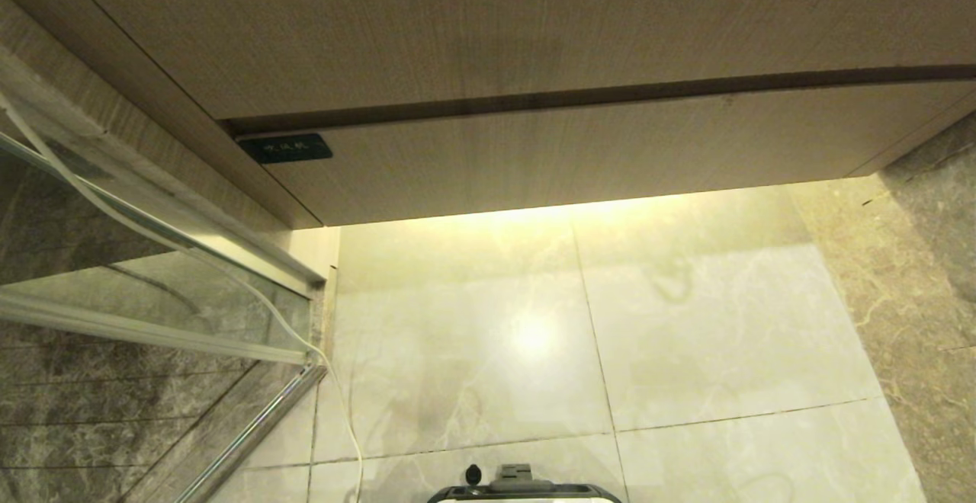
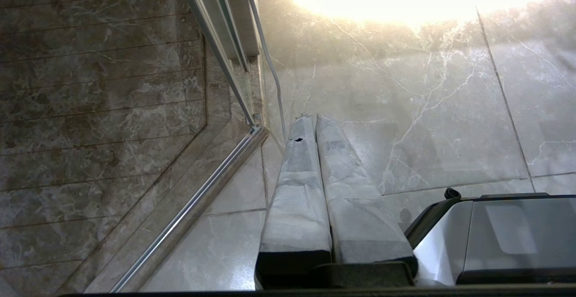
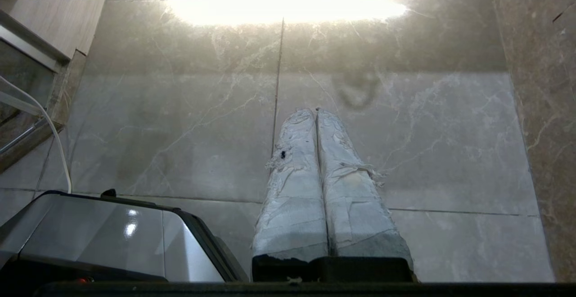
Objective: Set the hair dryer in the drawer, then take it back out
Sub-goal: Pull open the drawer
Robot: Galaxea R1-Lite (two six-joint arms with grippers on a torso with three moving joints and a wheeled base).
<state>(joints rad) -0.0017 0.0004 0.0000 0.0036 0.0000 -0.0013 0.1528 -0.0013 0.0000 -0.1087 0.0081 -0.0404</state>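
Drawer at twelve o'clock in the head view is pushed flush shut, so its inside is hidden and the hair dryer shows nowhere. Its black label plate, at ten o'clock, carries pale writing too small to read. Neither arm enters the head view. Each wrist view shows its own claw hanging above the marble floor: the left gripper has its fingers pressed together, empty, and the right gripper likewise. A white cable trails down at seven o'clock, cut off by the frame.

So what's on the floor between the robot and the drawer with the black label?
Just bare marble floor, in the head view, from the robot's base to the closed drawer.
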